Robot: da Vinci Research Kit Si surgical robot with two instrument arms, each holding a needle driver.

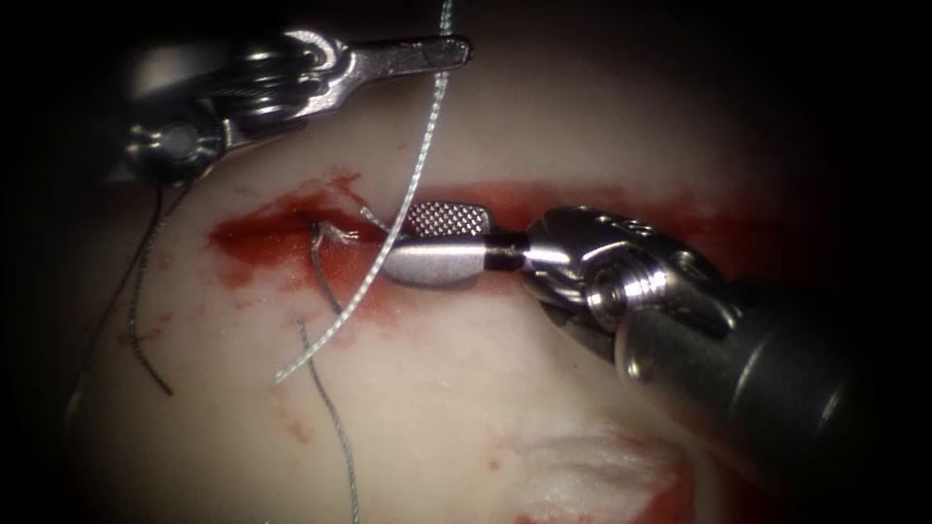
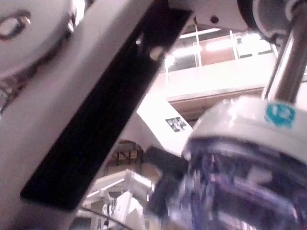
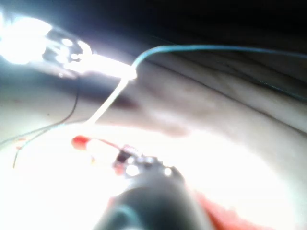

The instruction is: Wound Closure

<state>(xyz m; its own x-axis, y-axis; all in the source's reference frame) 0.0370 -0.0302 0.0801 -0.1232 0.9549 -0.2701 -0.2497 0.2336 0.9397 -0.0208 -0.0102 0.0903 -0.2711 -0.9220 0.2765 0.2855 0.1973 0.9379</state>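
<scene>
The tissue (image 1: 466, 408) has a red cut (image 1: 291, 233) running across the endoscope view. My left tool (image 1: 427, 53) lies above the cut, its jaws shut on the pale thread (image 1: 413, 184) near their tips. From there the thread slants down across the cut to a free end (image 1: 282, 376) on the near tissue. My right tool (image 1: 427, 241) comes in from the right with its jaws open over the cut, and the thread crosses right at their tips. A small pale stitch loop (image 1: 325, 233) sits in the cut's left part. In the right wrist view the thread (image 3: 108, 105) drops from the bright left tool (image 3: 96, 62).
Dark thread ends (image 1: 146, 291) trail over the tissue on the left, and another (image 1: 335, 417) runs toward the near edge. Red fluid (image 1: 248, 243) pools around the cut's left end. A pale raw patch (image 1: 592, 466) marks the near tissue edge.
</scene>
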